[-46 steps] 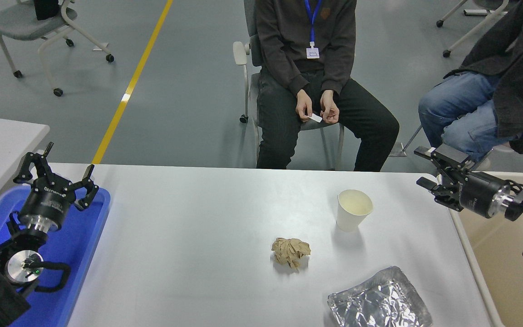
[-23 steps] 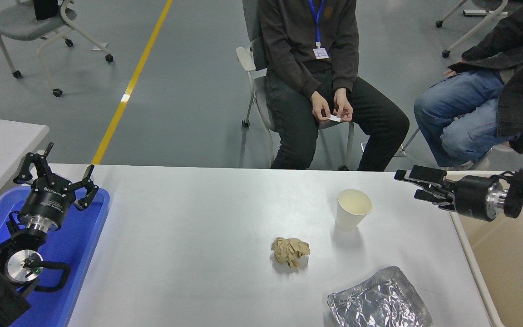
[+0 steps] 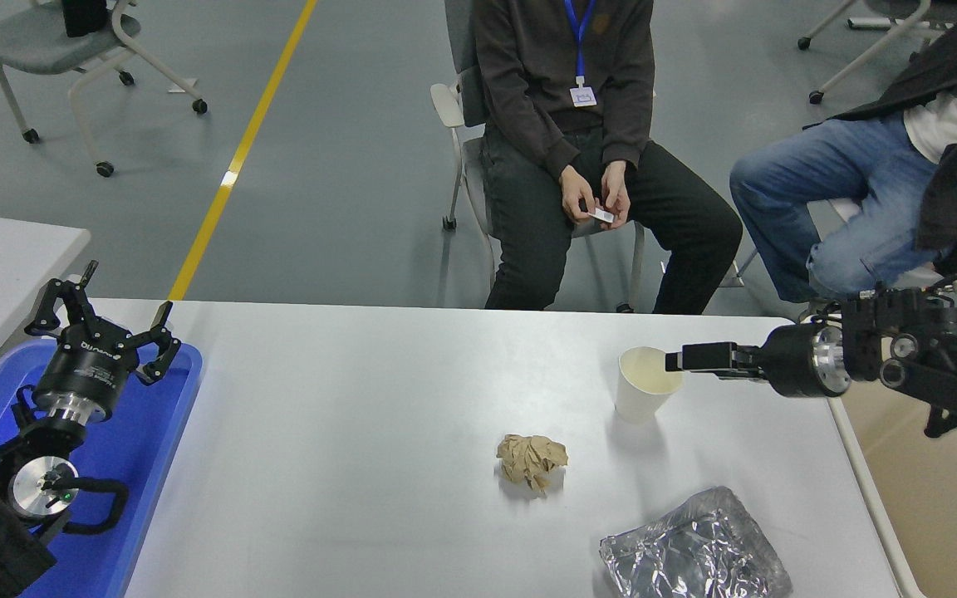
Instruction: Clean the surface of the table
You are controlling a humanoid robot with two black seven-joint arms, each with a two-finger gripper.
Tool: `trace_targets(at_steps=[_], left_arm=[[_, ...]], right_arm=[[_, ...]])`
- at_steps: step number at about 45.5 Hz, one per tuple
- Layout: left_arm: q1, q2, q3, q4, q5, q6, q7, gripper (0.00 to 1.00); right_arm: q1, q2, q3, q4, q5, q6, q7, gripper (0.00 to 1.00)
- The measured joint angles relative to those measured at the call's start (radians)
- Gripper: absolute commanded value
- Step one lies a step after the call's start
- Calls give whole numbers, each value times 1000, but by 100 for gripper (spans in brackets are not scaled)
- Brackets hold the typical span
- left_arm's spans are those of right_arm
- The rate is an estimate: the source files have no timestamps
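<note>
Reaching with the right pincer [image 3: 678, 362] toward the paper cup [image 3: 647, 384], whether its fingers are apart I cannot tell.
Better to grip the rim just ahead gently, since a light cup tips easily on the table surface [image 3: 362, 432].

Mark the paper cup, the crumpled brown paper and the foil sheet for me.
paper cup [image 3: 640, 399], head view, on its white outer wall.
crumpled brown paper [image 3: 532, 462], head view, middle of the wad.
foil sheet [image 3: 690, 552], head view, centre of the crinkled foil.

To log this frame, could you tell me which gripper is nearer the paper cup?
The right gripper is nearer, its tip at the paper cup rim. The left gripper hangs far off, over the blue tray.
</note>
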Motion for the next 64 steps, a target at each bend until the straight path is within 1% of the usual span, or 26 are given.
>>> trace_targets(at_steps=[11, 24, 36, 48, 59, 61, 63, 64], left_arm=[[0, 0, 0, 0, 0, 0, 0, 100], [0, 0, 0, 0, 0, 0, 0, 100], [0, 0, 0, 0, 0, 0, 0, 100], [0, 0, 0, 0, 0, 0, 0, 100], [0, 0, 0, 0, 0, 0, 0, 100], [0, 0, 0, 0, 0, 0, 0, 100], [0, 0, 0, 0, 0, 0, 0, 100], [0, 0, 0, 0, 0, 0, 0, 100]], right_arm=[[31, 91, -57, -87, 2, 2, -42, 100], [27, 177, -95, -181, 3, -3, -88, 100], [9, 209, -103, -211, 4, -9, -136, 99], [-21, 246, -107, -243, 3, -11, -149, 95], [-51, 274, -120, -311, 1, -11, -151, 94], [-57, 282, -122, -330, 1, -11, -151, 92], [-61, 288, -122, -343, 2, -11, -151, 86], [-63, 290, -122, -349, 2, -11, -150, 85]])
